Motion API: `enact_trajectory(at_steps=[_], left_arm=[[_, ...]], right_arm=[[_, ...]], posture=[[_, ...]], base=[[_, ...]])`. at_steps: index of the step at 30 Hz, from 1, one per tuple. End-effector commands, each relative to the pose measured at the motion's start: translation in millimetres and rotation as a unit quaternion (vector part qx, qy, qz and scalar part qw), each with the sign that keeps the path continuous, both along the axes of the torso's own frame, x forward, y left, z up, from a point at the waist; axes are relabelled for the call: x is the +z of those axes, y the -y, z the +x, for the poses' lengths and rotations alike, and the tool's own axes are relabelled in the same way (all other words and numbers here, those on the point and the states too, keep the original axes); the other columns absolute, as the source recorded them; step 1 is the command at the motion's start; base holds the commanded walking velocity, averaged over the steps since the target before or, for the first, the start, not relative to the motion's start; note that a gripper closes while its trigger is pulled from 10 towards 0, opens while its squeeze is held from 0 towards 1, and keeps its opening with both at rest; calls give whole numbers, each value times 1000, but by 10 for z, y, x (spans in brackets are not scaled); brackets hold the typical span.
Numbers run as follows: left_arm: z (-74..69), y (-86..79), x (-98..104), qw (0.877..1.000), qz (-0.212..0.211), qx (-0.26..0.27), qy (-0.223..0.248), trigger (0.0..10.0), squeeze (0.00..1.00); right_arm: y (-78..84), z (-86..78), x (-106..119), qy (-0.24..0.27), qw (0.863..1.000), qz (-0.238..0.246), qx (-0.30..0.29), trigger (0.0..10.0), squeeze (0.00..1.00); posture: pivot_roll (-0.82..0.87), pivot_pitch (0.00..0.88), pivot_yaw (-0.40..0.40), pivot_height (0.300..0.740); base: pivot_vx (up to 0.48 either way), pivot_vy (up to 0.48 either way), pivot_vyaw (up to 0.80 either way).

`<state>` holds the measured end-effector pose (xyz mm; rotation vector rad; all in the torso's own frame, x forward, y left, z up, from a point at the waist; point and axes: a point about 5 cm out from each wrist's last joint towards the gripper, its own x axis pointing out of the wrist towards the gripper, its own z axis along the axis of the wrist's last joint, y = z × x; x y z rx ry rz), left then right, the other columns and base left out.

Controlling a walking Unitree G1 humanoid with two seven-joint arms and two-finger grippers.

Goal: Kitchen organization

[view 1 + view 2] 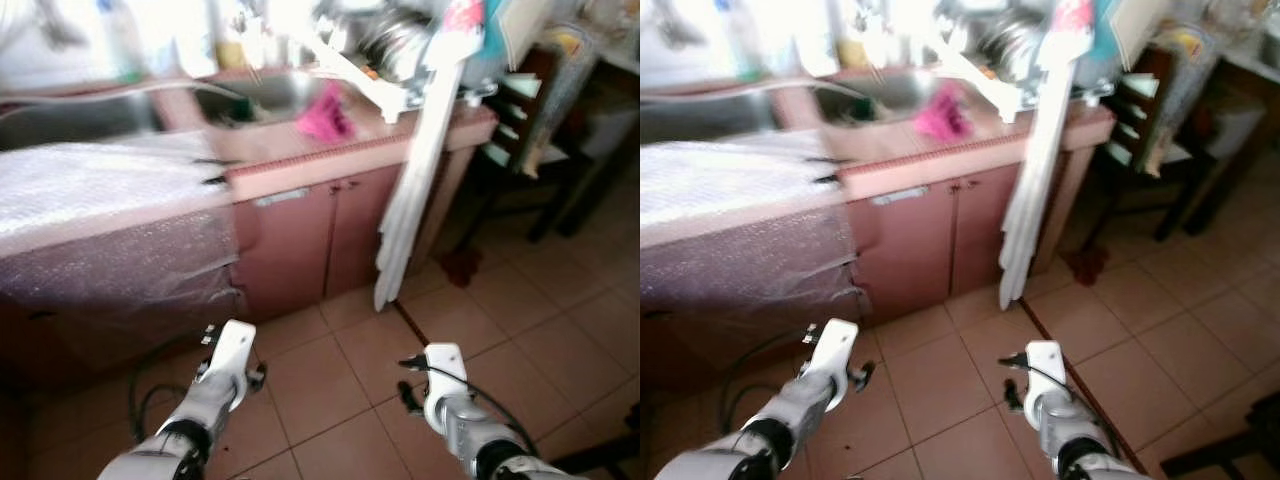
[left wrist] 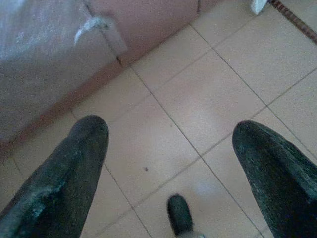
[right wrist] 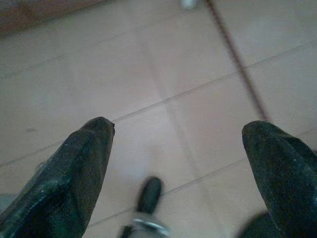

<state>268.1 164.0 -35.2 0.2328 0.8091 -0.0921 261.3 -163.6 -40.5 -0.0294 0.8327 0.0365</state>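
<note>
A pink-tiled kitchen counter [image 1: 330,160] runs across the far side, blurred. Its steel sink [image 1: 265,95] has a pink cloth [image 1: 325,115] lying at the rim. A dish rack with metal bowls [image 1: 395,45] stands at the counter's right end. Both arms hang low over the tiled floor, well short of the counter: left arm [image 1: 215,390], right arm [image 1: 455,410]. My left gripper [image 2: 171,129] is open above bare floor tiles, with nothing between its fingers. My right gripper [image 3: 178,126] is open too, over the tiles near a dark floor seam.
Bubble wrap [image 1: 100,185] drapes the counter's left part and its front. A long white cloth hangs down at the counter's right corner. Pink cabinet doors [image 1: 310,235] sit below the sink. Dark furniture [image 1: 530,130] stands at the right. A black cable [image 1: 150,395] loops from my left arm.
</note>
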Motion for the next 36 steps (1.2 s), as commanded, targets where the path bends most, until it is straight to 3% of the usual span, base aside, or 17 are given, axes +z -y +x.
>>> enact_trajectory(at_steps=[1,7,13,17,20,22,23,29,30,32,36], left_arm=[[18,13,13,1000,2,-4,1,10000,0],[48,14,39,1000,5,-7,13,10000,0],[125,43,108,998,34,-36,40,10000,0],[170,100,148,998,16,-43,52,10000,0],[258,56,232,995,44,-54,71,10000,0],[276,24,252,996,22,-27,77,10000,0],[278,21,253,997,3,-11,75,10000,0],[267,142,236,997,8,-44,71,10000,0],[276,129,245,995,27,-56,72,10000,0],[285,106,254,996,14,-42,72,10000,0],[307,95,277,996,13,-51,76,10000,0]], right_arm=[[57,21,21,3,1000,-2,-7,10000,0],[55,24,23,3,1000,-2,-7,10000,0],[44,35,32,8,1000,-6,3,10000,0],[66,63,57,15,1000,-6,-5,10000,0],[102,85,77,17,1000,6,-20,10000,0],[117,87,80,17,999,9,-27,10000,0],[113,107,96,20,1000,-2,-12,10000,0],[35,192,162,38,999,-12,8,10000,0],[15,143,118,28,999,-21,24,10000,0],[3,94,76,19,999,-30,37,10000,0],[111,70,66,14,1000,-12,-3,10000,0]], posture=[[18,0,-15,740],[18,0,-14,740],[19,0,-18,740],[16,0,-20,740],[24,0,-25,740],[25,0,-22,740],[9,0,-13,740],[16,0,-33,740],[37,0,-32,740],[43,0,-31,740],[49,0,-29,740]], base=[[-247,394,0],[-165,190,0],[0,0,0],[0,0,431],[0,0,450],[0,0,450],[334,0,450],[342,0,446],[334,0,0],[343,0,0],[373,0,0]])
